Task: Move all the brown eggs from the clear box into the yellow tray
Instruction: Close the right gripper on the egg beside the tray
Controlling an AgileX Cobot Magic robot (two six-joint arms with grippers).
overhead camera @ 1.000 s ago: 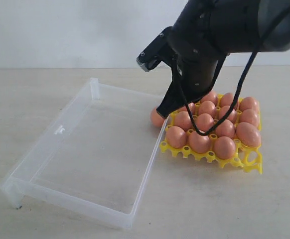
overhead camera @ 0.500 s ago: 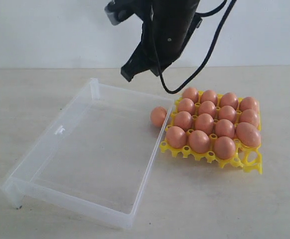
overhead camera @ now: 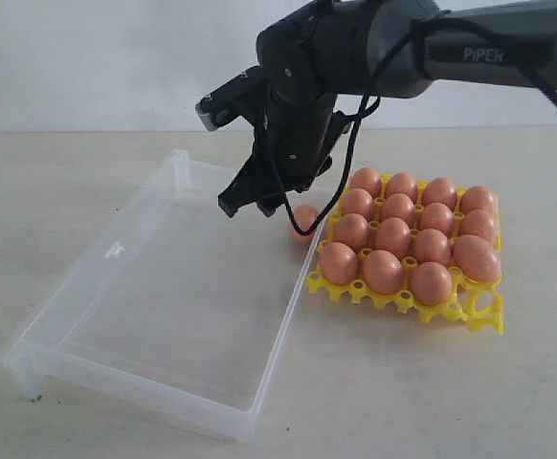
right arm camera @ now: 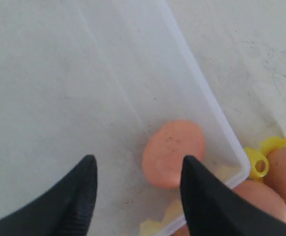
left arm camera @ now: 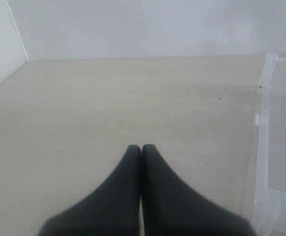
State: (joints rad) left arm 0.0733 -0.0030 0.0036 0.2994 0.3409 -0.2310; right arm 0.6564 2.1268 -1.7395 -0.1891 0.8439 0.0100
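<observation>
Exterior view: swung right gripper, wide and empty, back toward last brown egg at its three o'clock.

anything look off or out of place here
One brown egg lies alone in the corner of the clear box, beside the yellow tray. In the exterior view, the tray's near right corner cup is empty. The open right gripper hovers over that egg. Nothing looks cracked or spilled.

Right arm reaching in from upper right of frame, right gripper pointing downward, jaws spreading wide, left gripper pressing jaws together
</observation>
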